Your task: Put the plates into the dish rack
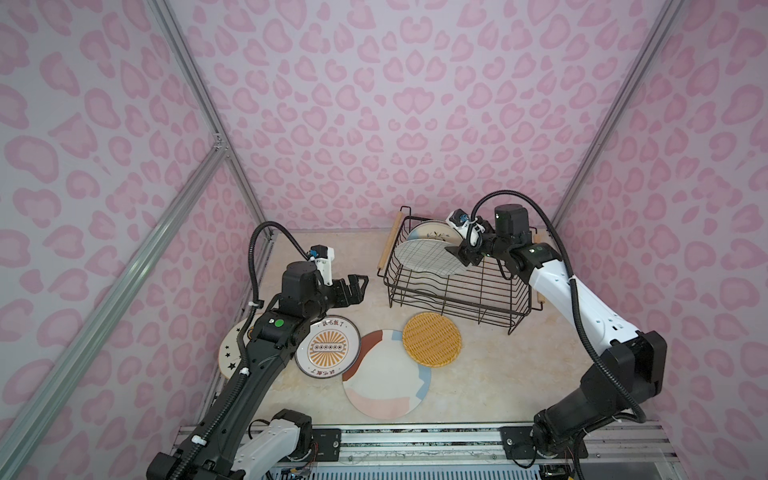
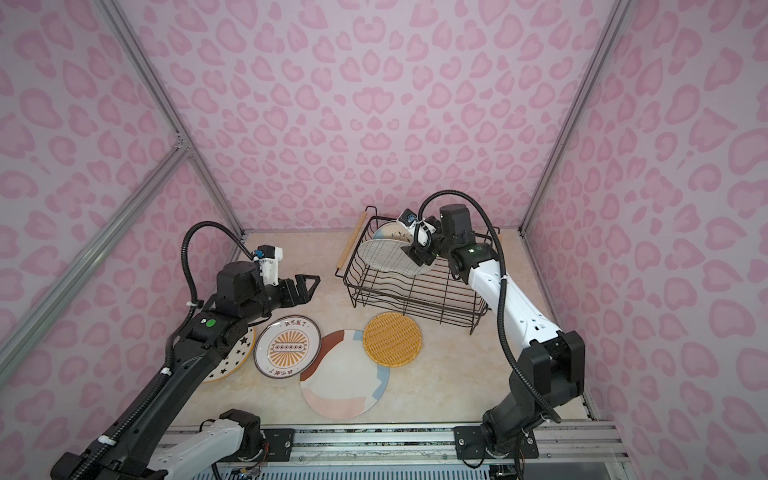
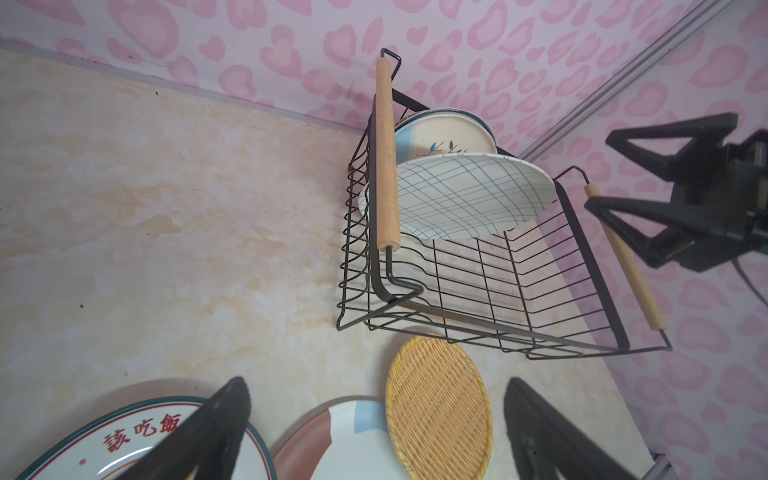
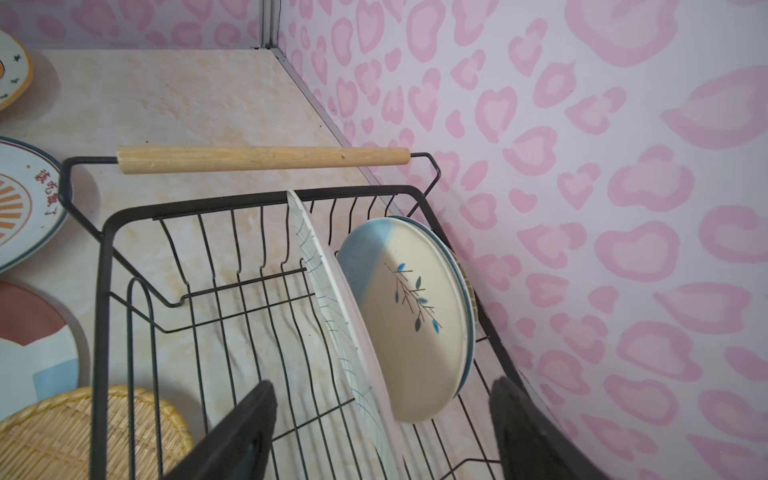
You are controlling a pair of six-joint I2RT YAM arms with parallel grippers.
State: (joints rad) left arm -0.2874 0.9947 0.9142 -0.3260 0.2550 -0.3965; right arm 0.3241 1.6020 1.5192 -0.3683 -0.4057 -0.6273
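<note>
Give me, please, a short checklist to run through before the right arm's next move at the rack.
1. Grid plate on edge inside the rack: ok.
2. Right gripper jaws open, one each side of the grid plate: ok.
3. Grid plate seated in a wire slot: cannot tell.
4. Blue-cream plate standing behind it, nearer the back wall: ok.
5. Left gripper open, empty, away from the rack: ok.

One dish rack (image 1: pixel 478 297), two wooden handles (image 3: pixel 386 166). I count four plates on the worktop (image 1: pixel 340 257): star plate (image 2: pixel 237 356), sunburst plate (image 1: pixel 328 348), pastel plate (image 1: pixel 384 376), woven plate (image 1: pixel 432 338). Two more racked: grid plate (image 1: pixel 428 257), blue-cream plate (image 4: pixel 411 316); rims behind those I can't count. Two claws, left claw (image 1: pixel 360 289) and right claw (image 1: pixel 457 257).
</note>
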